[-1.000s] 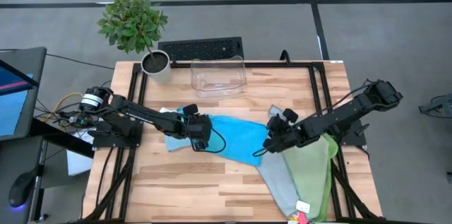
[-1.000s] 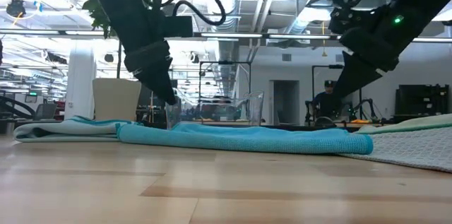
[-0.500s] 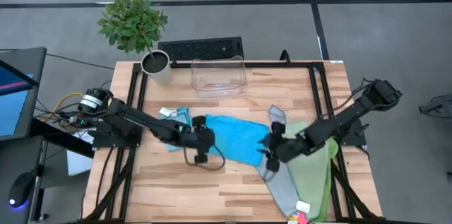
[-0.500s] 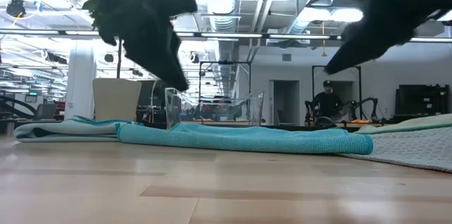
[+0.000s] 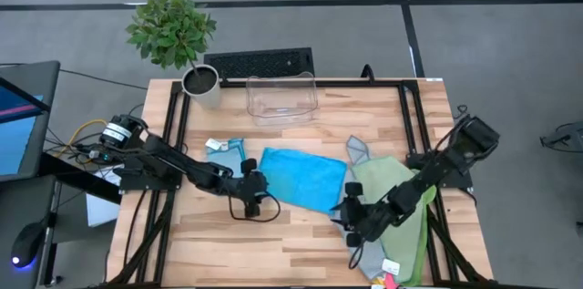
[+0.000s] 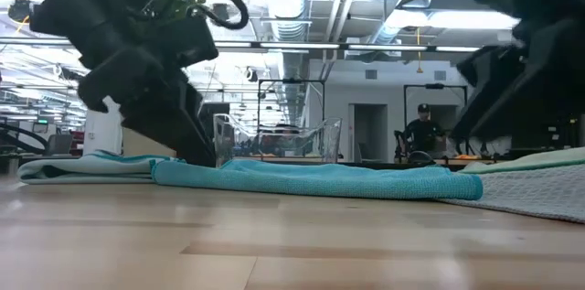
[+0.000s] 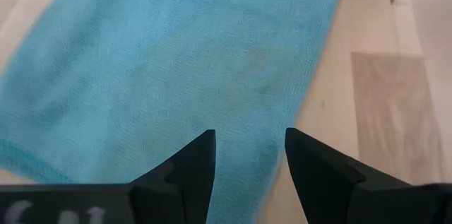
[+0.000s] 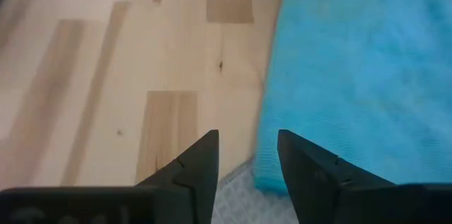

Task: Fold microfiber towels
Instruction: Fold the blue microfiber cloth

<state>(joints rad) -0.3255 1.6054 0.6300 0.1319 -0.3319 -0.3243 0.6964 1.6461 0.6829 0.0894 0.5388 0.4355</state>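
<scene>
High view: the blue towel [image 5: 303, 178] lies on the worktop [image 5: 301, 243] between the left end effector [image 5: 256, 200] and the right end effector [image 5: 350, 221].

Left wrist view: fingers apart, empty; it may pinch only one layer.

Right wrist view: fingers apart, empty; the grey towel [image 8: 236, 189] beneath could get caught.

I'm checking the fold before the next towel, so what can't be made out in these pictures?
- Teal towel: its layers, high view; low view shows only one edge.
- Grey towel: right hand covers part.
- Pink item: cut by high view's bottom edge.
</scene>
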